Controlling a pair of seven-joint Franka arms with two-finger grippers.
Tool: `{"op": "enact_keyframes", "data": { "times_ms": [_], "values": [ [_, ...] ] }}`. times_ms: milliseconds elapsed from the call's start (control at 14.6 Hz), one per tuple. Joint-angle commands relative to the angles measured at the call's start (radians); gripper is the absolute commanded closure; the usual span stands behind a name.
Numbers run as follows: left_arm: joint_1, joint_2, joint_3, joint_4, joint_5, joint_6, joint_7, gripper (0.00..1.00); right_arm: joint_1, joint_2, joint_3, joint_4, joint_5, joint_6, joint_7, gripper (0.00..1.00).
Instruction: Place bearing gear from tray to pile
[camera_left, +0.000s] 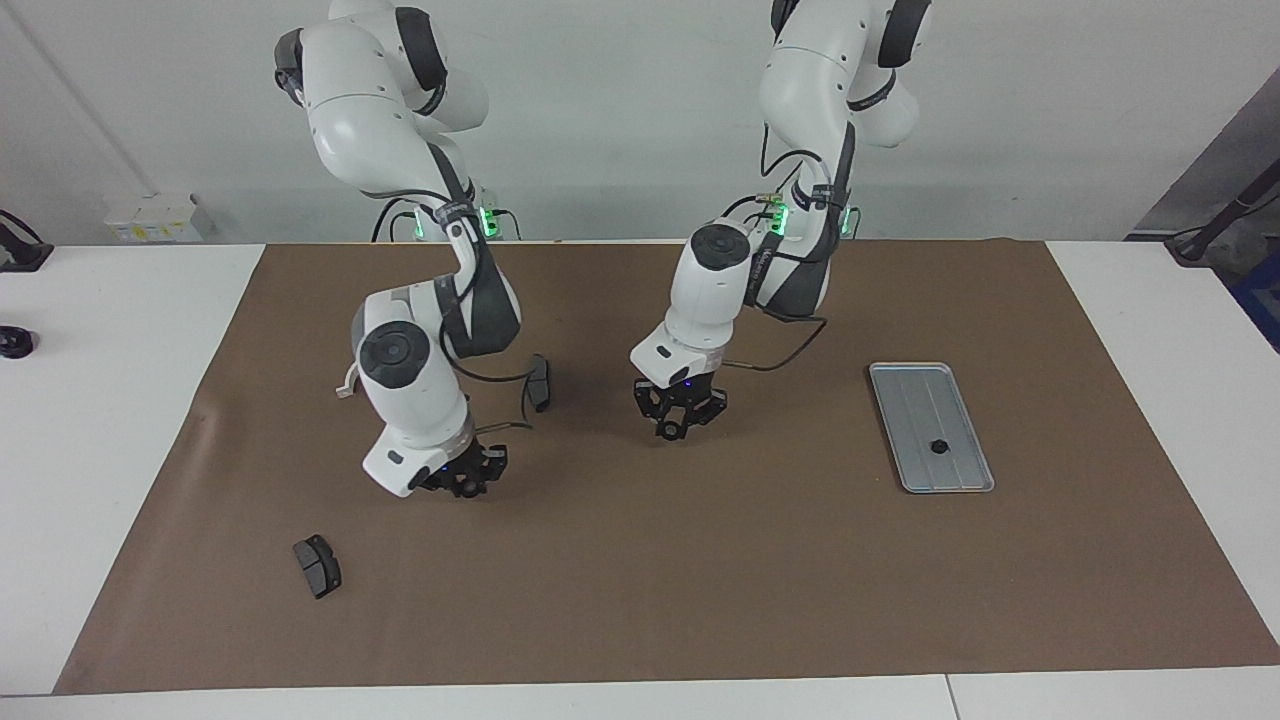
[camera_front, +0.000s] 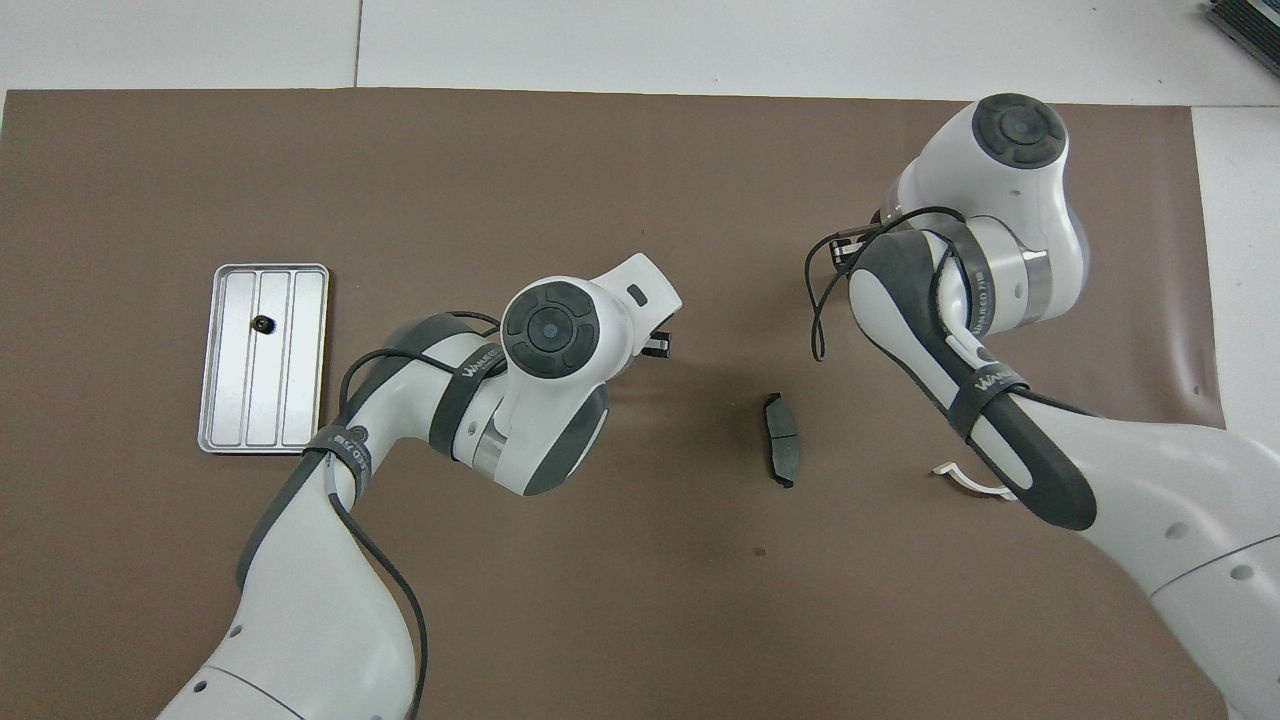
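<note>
A: How is the left gripper (camera_left: 668, 432) held?

B: It is held low over the middle of the brown paper mat (camera_left: 700, 580), pointing down, between the tray and a brake pad. It is partly open, but whether anything is gripped cannot be told.

A: And the right gripper (camera_left: 465, 487)?

B: It is hung low over the mat toward the right arm's end of the table. Its state cannot be told either. In the overhead view it is hidden under its own arm.

A: What is laid nearest the robots?

B: A dark grey curved brake pad (camera_left: 539, 382) and a white plastic half-ring bracket (camera_left: 343, 385), the bracket largely covered by the right arm.

A: Where is the gear?

B: A small black round gear (camera_left: 938, 446) is seen in the middle channel of the flat ridged silver-grey metal tray (camera_left: 955, 480), in its farther half, toward the left arm's end.

A: Farthest out?

B: A second dark grey brake pad (camera_left: 317, 566) is laid there.
</note>
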Motion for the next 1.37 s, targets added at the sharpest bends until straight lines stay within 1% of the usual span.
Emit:
{"op": "enact_keyframes", "data": {
  "times_ms": [0,69,137,206,274,343,411,617,685,754,822,891,959,1096,1165,1302],
  "values": [
    [-0.030,0.022,0.015,0.019,-0.006,0.049,-0.007,1.00,-0.080,-0.030,0.018,-0.035,-0.026,-0.021,-0.081,1.00],
    [-0.039,0.024,0.013,-0.004,-0.007,0.097,-0.007,1.00,-0.102,-0.036,0.018,-0.044,-0.026,-0.020,-0.104,1.00],
    [-0.048,0.024,0.012,-0.018,-0.007,0.118,-0.002,1.00,-0.114,-0.040,0.018,-0.060,-0.026,-0.014,-0.117,1.00],
    [-0.050,0.024,0.012,-0.027,-0.007,0.123,0.001,0.80,-0.134,-0.048,0.018,-0.086,-0.026,-0.005,-0.122,1.00],
    [-0.057,0.022,0.010,-0.038,-0.007,0.134,0.004,0.41,-0.148,-0.062,0.018,-0.116,-0.026,0.012,-0.124,1.00],
    [-0.065,0.022,0.012,-0.043,-0.007,0.154,0.003,0.07,-0.163,-0.071,0.018,-0.147,-0.026,0.029,-0.124,1.00],
    [-0.065,0.021,0.012,-0.038,-0.007,0.143,0.001,0.00,-0.177,-0.080,0.020,-0.170,-0.026,0.032,-0.124,1.00],
    [-0.053,0.006,0.015,-0.042,-0.009,0.126,-0.008,0.00,-0.194,-0.100,0.018,-0.227,-0.026,0.052,-0.124,0.99],
    [-0.044,-0.011,0.021,-0.043,-0.009,0.094,-0.008,0.00,-0.199,-0.106,0.018,-0.247,-0.026,0.080,-0.125,0.91],
    [-0.027,-0.031,0.027,-0.047,-0.009,0.055,-0.007,0.00,-0.205,-0.111,0.018,-0.265,-0.026,0.100,-0.130,0.71],
    [0.005,-0.062,0.026,-0.062,-0.009,0.018,0.003,0.00,-0.203,-0.111,0.018,-0.267,-0.026,0.101,-0.128,0.46],
    [0.028,-0.102,0.026,-0.093,-0.009,-0.007,0.004,0.00,-0.205,-0.111,0.018,-0.265,-0.026,0.101,-0.127,0.18],
    [0.057,-0.140,0.027,-0.124,-0.007,-0.010,0.004,0.00,-0.203,-0.111,0.018,-0.264,-0.026,0.100,-0.125,0.13],
    [0.128,-0.203,0.027,-0.174,-0.007,-0.013,0.012,0.00,-0.194,-0.111,0.017,-0.255,-0.028,0.100,-0.119,0.13],
    [0.162,-0.223,0.027,-0.191,-0.006,-0.022,0.033,0.00,-0.190,-0.110,0.018,-0.248,-0.031,0.100,-0.113,0.13],
    [0.234,-0.241,0.033,-0.198,-0.004,-0.065,0.079,0.00,-0.139,-0.111,0.018,-0.232,-0.033,0.094,-0.051,0.19]
  ]
}}
